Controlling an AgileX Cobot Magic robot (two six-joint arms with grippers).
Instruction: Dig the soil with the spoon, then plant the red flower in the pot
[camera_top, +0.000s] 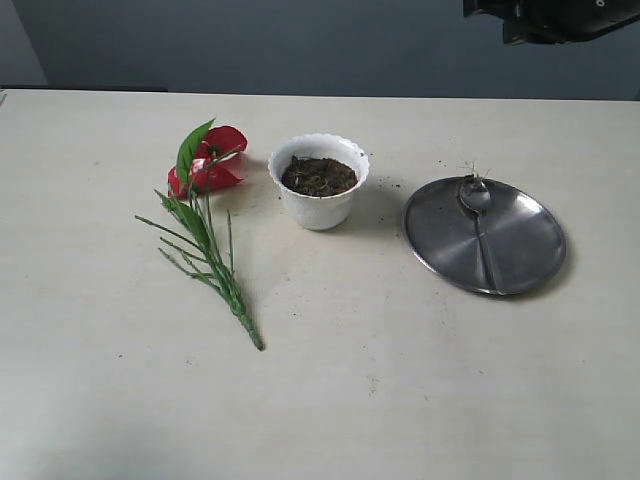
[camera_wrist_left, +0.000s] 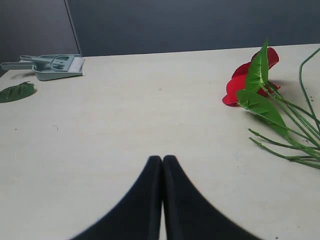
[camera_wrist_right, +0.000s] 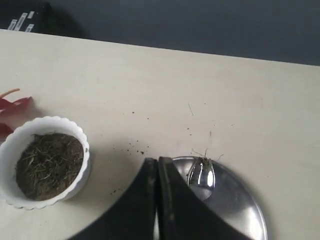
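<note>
The white scalloped pot stands mid-table, holding dark crumbly soil. To its left lies the red flower, its green stems trailing toward the front. The silver spoon rests on a round steel plate, its head carrying a few soil fibres. My right gripper is shut and empty, hovering above the plate's edge beside the spoon head. My left gripper is shut and empty over bare table, short of the flower. Neither gripper's fingers show in the exterior view.
A green dustpan with brush and a loose green leaf lie at the far side in the left wrist view. Soil crumbs dot the table between pot and plate. Part of a dark arm hangs at the top right.
</note>
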